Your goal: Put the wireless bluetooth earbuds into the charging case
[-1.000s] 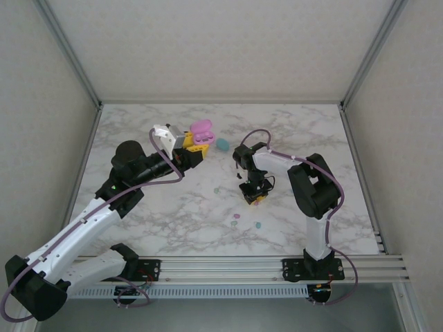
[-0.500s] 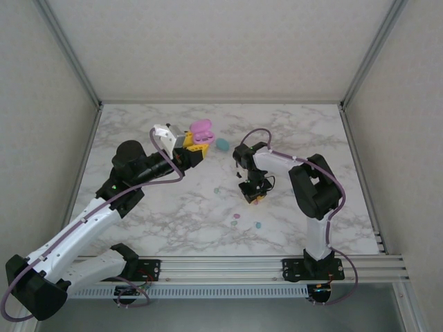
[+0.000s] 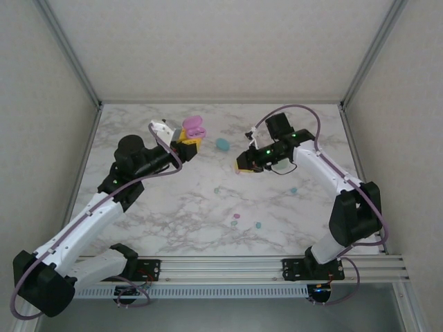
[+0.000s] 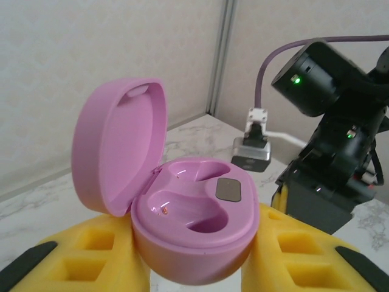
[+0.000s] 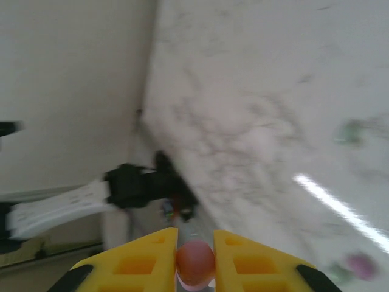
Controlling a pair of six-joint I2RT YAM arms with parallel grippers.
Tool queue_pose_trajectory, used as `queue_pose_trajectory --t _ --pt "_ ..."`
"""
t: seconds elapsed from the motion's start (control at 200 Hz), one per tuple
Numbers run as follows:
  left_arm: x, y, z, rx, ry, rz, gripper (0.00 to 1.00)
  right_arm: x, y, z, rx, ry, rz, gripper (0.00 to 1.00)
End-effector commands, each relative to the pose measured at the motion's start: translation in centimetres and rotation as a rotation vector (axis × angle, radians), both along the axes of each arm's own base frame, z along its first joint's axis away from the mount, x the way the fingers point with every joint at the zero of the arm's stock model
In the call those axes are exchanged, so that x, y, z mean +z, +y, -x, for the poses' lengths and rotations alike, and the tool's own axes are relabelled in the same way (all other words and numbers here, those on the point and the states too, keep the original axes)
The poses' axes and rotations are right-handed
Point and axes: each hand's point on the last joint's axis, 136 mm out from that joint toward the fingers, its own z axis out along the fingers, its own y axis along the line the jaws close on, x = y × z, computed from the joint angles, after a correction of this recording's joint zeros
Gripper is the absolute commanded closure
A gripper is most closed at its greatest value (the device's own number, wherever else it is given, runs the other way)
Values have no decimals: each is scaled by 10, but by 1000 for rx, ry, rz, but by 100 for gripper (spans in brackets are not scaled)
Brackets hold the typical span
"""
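Note:
My left gripper (image 3: 188, 138) is shut on the open pink charging case (image 4: 194, 231) (image 3: 193, 127), held off the table with its lid (image 4: 118, 152) tipped back and both wells empty. To its right, my right gripper (image 3: 241, 165) is in the air, shut on a pink earbud (image 5: 196, 263) pinched between its yellow fingers (image 5: 137, 261). In the left wrist view the right gripper (image 4: 325, 194) hangs just beyond the case. More earbuds lie on the marble: a teal one (image 3: 217, 189), another teal one (image 3: 293, 190), a pink one (image 3: 236, 216) and a teal one (image 3: 258, 225).
A closed teal case (image 3: 222, 144) lies on the table between the two grippers, toward the back. White walls and metal posts (image 3: 69, 52) bound the marble table (image 3: 159, 214) on three sides. The rail with both arm bases (image 3: 228, 266) runs along the near edge.
My right arm has risen from the table's middle and swung back and up with the pink earbud in its jaws. The left gripper has shifted the case slightly left and back.

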Motion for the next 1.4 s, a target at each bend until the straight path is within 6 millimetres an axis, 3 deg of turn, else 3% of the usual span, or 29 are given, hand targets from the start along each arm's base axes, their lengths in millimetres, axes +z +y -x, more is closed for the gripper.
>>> queue_pose_trajectory --t 0.0,0.265,0.521,0.756,1.026,1.392 --pt "3 2 3 -31 -24 8 73 56 12 17 129 94 -267 80" --pt "-9 -7 9 -100 -26 -24 72 88 15 17 167 99 -316 79" --pt "-12 -24 19 -188 -85 -59 72 111 14 -6 13 -134 -216 80" --pt "-8 -45 24 -267 -115 -85 72 136 25 -3 3 -272 -234 79" --pt "-1 -61 35 -341 -148 -104 72 144 30 0 21 -290 -255 78" --pt "4 -65 41 -366 -150 -104 71 147 32 -3 11 -301 -260 79"
